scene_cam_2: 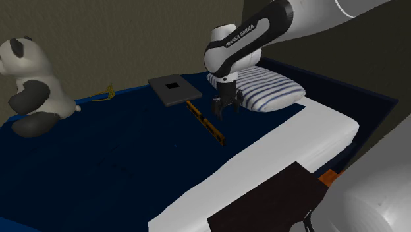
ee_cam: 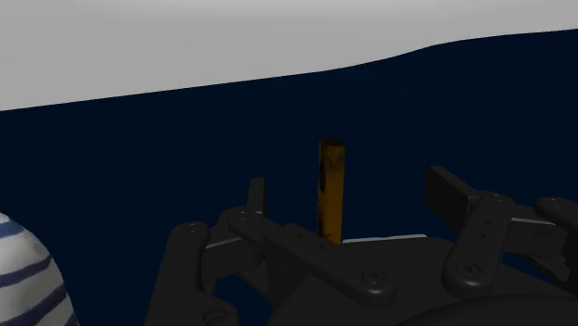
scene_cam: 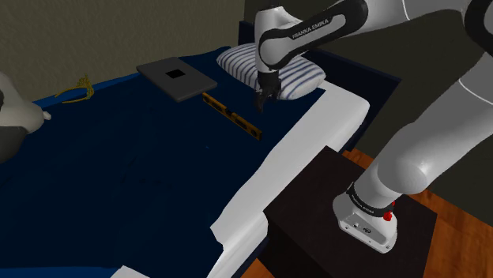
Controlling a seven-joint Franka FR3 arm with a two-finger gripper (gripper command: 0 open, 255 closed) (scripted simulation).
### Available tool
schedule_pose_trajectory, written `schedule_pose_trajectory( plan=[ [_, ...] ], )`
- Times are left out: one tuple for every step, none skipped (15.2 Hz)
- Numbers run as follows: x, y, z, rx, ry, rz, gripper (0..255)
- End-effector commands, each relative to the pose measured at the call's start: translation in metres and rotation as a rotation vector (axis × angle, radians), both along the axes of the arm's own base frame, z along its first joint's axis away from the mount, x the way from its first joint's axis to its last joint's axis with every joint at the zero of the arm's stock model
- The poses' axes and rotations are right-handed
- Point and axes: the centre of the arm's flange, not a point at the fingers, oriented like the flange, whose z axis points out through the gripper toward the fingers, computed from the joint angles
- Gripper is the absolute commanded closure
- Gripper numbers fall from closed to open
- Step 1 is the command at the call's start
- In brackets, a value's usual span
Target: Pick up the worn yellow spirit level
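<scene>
Spirit level (scene_cam: pixel 231 115) is seen lying flat on the dark blue bedcover (scene_cam: pixel 118 182), just beside a grey slab (scene_cam: pixel 178 77). The gripper (scene_cam: pixel 261 101) is held above it with fingers (ee_cam: pixel 454 190) spread and nothing pinched. It is judged stiff, slim and probably light, and best clasped across its narrow width near mid-length.

White arm (scene_cam: pixel 430 150), dark joints, white "FRANKA EMIKA" lettering on dark wrist band; all-black two-finger gripper (scene_cam: pixel 261 101) with pivot screws.
</scene>
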Motion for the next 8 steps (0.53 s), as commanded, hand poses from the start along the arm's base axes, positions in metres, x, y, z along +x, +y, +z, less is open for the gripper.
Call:
schedule_pose_trajectory(
  plan=[
    [0.021,0.002,-0.015,-0.002,-0.008,-0.007,0],
    [0.031,0.003,-0.022,-0.004,-0.011,-0.01,0],
    [0.042,0.004,-0.03,-0.005,-0.014,-0.014,0],
    [0.052,0.005,-0.038,-0.006,-0.017,-0.017,0],
    [0.062,0.006,-0.045,-0.007,-0.021,-0.02,0],
    [0.073,0.007,-0.052,-0.008,-0.024,-0.024,0],
    [0.083,0.007,-0.06,-0.01,-0.027,-0.027,0],
    [0.094,0.008,-0.067,-0.011,-0.03,-0.03,0]
  ],
)
